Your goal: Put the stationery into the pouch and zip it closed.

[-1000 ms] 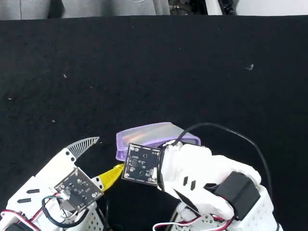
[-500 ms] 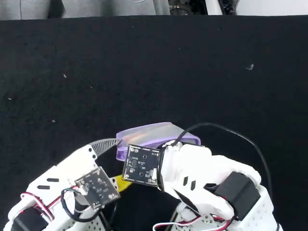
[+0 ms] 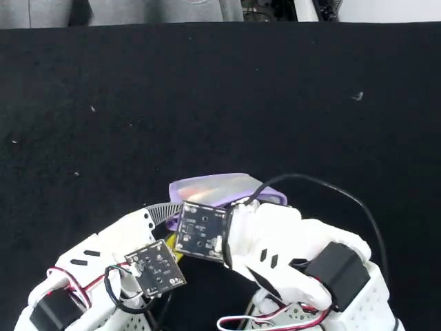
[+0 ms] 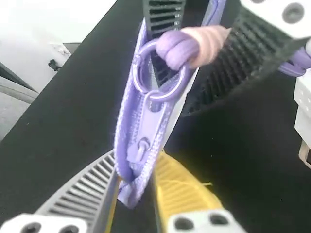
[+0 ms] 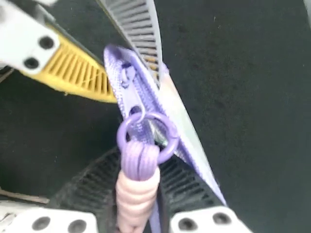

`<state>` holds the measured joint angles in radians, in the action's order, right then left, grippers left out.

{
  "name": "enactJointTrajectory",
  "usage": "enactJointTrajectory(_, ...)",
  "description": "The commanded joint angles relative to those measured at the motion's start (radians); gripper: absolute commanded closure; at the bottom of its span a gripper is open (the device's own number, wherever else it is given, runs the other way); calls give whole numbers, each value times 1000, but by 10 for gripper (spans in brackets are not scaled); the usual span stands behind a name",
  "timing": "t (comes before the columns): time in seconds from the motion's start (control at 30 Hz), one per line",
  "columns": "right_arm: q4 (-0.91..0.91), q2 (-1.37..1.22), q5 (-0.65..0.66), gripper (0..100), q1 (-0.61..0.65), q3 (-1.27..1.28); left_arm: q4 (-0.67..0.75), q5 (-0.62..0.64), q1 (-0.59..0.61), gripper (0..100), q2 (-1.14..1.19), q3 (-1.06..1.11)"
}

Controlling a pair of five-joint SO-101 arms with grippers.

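The purple pouch (image 3: 222,188) is held up over the table's front, and something pale shows through its side. Its zipper slider (image 4: 146,141) sits close to one end, with a ring (image 5: 146,133) and a purple-pink cord (image 5: 138,184) on the pull. My right gripper (image 5: 138,191) is shut on that cord, one black finger on each side. My left gripper (image 4: 136,167) holds the pouch's end (image 4: 132,191) between its grey finger (image 4: 85,191) and yellow finger (image 4: 182,196). From above, the left gripper (image 3: 169,226) meets the pouch's left end beside the right arm (image 3: 275,241).
Black cloth (image 3: 220,96) covers the table, and bare cloth stretches behind and to both sides of the pouch. Both arms crowd the front edge, and a black cable (image 3: 344,200) loops over the right arm.
My left arm swung right, from open and apart from the pouch, and its fingers came in around the pouch's left end. The right arm stayed on the zipper cord.
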<state>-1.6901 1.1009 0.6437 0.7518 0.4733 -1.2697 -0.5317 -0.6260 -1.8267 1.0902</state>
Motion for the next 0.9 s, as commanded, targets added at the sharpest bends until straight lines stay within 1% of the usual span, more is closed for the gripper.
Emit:
enactJointTrajectory(0.0,-2,12,0,987,-17,-10,23,-3,8,970,0,-1)
enactJointTrajectory(0.17,17,12,0,987,-155,-64,26,-6,10,971,0,54)
enactJointTrajectory(0.27,17,12,-40,987,-221,-111,31,-8,10,971,0,77)
enactJointTrajectory(0.47,15,12,-94,987,-299,-182,23,-8,10,971,0,93)
enactJointTrajectory(0.87,11,13,-184,987,-414,-289,25,-6,12,972,0,116)
